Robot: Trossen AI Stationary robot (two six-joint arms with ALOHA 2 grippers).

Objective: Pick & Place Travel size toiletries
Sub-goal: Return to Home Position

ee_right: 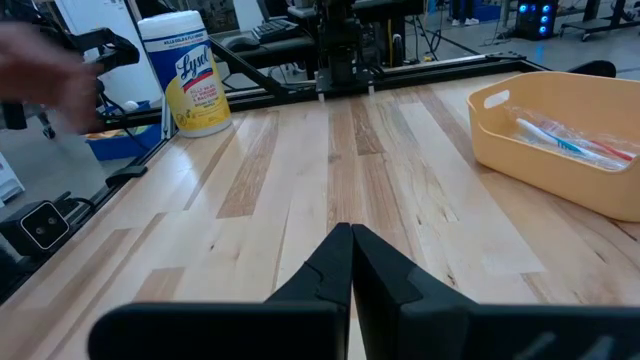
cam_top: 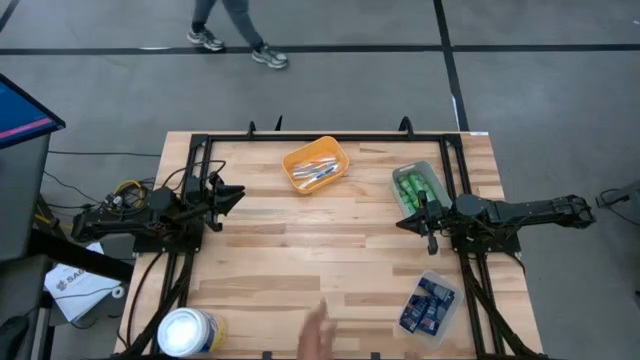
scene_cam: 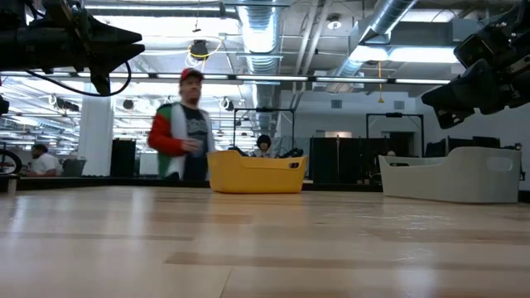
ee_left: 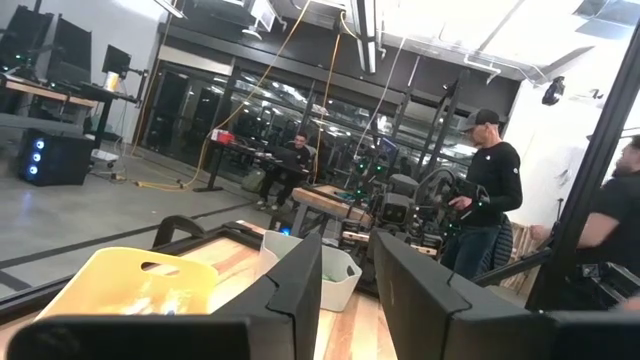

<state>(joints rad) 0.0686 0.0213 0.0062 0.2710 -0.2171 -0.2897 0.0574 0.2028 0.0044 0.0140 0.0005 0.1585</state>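
The plank-striped wooden tabletop is showing blond and tan bands. The orange plastic tray is holding white, blue and pink sticks. Right of that tray, bright green bottles are filling a grey plastic bin, and dark navy packets are lying in a clear plastic tray.

The small green bottles are lying packed side by side in the gray bin, just beside the right gripper, toward the desk's far edge. The flat navy packets are lying heaped in the clear tray, on that gripper's other side, toward the near edge. The thin toothbrushes, white with blue and pink, are lying in the orange tray, between the right gripper and the left gripper, nearer the far edge.
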